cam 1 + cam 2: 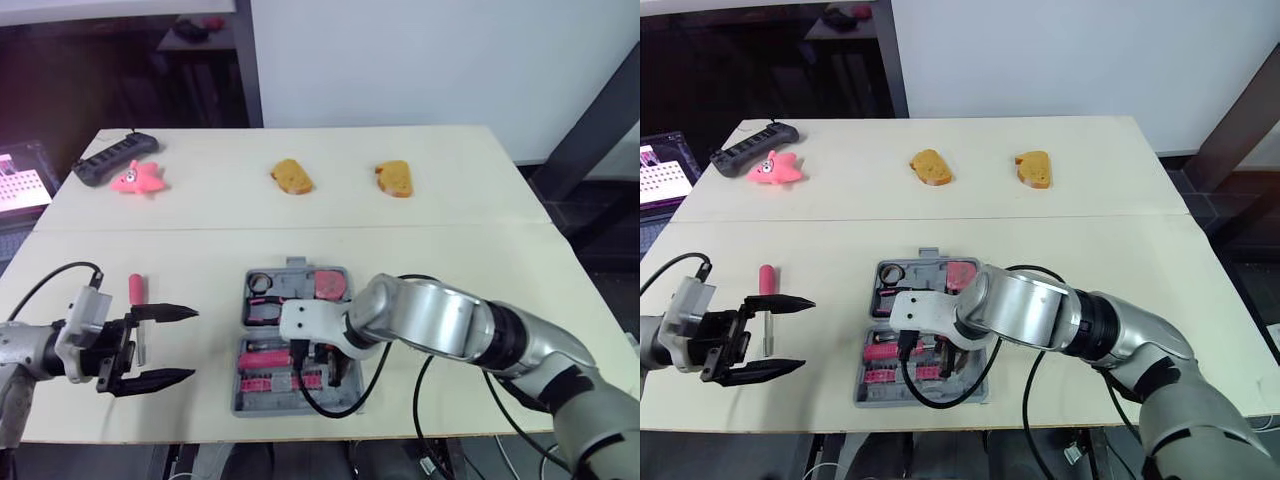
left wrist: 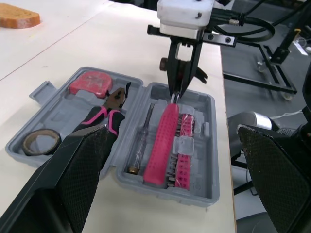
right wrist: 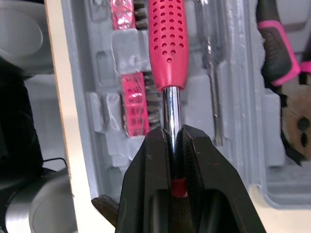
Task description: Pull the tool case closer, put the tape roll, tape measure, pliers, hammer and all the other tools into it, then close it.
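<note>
While hammer (image 3: 167, 43) lies in tool case (image 2: 206, 99) | right end effector (image 3: 172, 133) clamps its shaft | left end effector (image 1: 190, 345) open, empty

On the pale wooden table (image 1: 480, 260) lie an open grey plastic tool case (image 1: 290, 264) and a pink-handled screwdriver (image 1: 135, 290). Farther back: black power strip (image 1: 115, 160), pink starfish toy (image 1: 138, 180), two toast slices (image 1: 291, 176) (image 1: 394, 178).

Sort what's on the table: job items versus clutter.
Job: tool case, pink-handled tool held by right gripper, pliers, tape roll, tape measure, screwdriver on the table.
Lying about: bread slices, pink starfish toy, black power strip.
</note>
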Motion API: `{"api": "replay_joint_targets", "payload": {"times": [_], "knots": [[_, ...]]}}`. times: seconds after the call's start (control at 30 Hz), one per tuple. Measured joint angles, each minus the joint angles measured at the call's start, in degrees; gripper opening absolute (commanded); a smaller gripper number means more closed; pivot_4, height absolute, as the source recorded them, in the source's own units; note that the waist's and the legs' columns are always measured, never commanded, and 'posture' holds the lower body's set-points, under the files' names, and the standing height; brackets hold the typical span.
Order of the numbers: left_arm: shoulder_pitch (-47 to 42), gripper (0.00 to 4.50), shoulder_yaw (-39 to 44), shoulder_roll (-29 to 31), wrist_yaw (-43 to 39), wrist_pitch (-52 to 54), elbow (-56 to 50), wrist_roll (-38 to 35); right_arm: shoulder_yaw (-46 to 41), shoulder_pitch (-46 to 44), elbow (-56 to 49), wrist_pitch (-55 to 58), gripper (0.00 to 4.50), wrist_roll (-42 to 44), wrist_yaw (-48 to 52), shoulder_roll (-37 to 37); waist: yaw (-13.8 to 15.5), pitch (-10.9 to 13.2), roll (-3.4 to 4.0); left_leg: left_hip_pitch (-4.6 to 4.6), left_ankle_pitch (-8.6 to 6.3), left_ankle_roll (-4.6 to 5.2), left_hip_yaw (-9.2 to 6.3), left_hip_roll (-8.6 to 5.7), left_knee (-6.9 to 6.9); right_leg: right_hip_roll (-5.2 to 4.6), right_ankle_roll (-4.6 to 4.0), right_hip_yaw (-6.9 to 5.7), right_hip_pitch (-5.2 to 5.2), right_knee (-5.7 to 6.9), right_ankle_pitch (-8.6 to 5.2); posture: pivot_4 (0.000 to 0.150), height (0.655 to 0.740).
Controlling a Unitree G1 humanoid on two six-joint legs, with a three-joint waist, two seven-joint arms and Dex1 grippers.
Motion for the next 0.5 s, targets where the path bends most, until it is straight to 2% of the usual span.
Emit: {"api": "replay_joint_targets", "payload": {"times": [0.5], "knots": [[0.4,4.5,0.0,0.0,0.0,0.1,-0.5,0.0,2.4,2.6,4.4,-2.5,0.06,-0.6,-2.3,1.5,-1.1,0.0,0.0,-0.01,0.0,-0.01,-0.01,0.0,0.01,0.0,-0.01,0.0,0.0,0.01,0.01,0.15,0.74]]}}
